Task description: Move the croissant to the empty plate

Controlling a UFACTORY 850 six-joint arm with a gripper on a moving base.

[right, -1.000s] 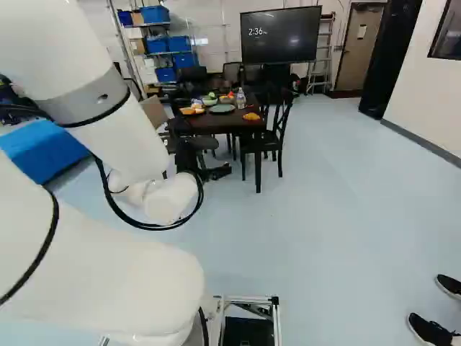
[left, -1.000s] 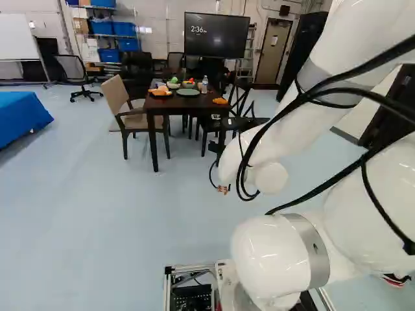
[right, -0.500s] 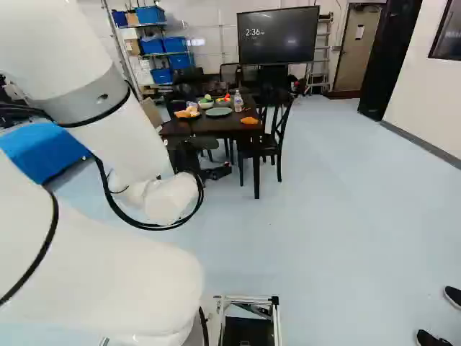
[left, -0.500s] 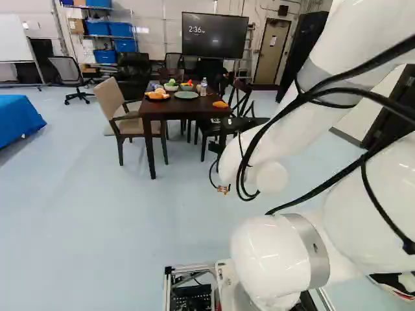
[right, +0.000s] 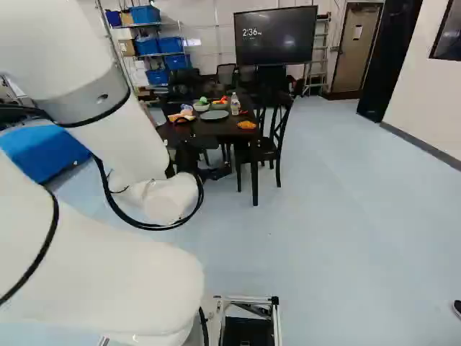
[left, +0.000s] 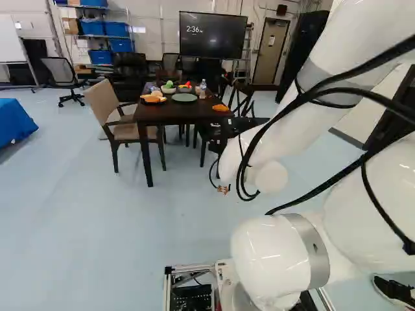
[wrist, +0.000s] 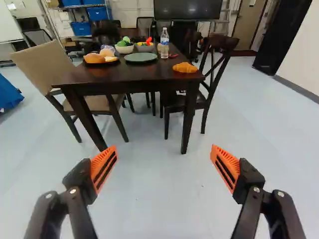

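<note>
Because the croissant (wrist: 185, 67) lay near the front corner of the table (wrist: 127, 74), a low bump could have sent it over the edge. The water bottle (wrist: 164, 44) stood just beside the green plate (wrist: 141, 57), easily knocked. The cross-back chair (wrist: 222, 43) crowded one flank, leaving the front roomier for the widely spread gripper (wrist: 164, 148).

Left of the table (left: 152, 115), the tan chair (left: 104, 100) is mostly hidden behind the arm (right: 122, 130) in the right base view; farther left, the blue cloth (left: 14, 123) is cut off by the left base view's edge. Behind the table, the screen (wrist: 187, 9) loses its top in the wrist view. On the table, the small pieces in the far bowls are too small to name.
</note>
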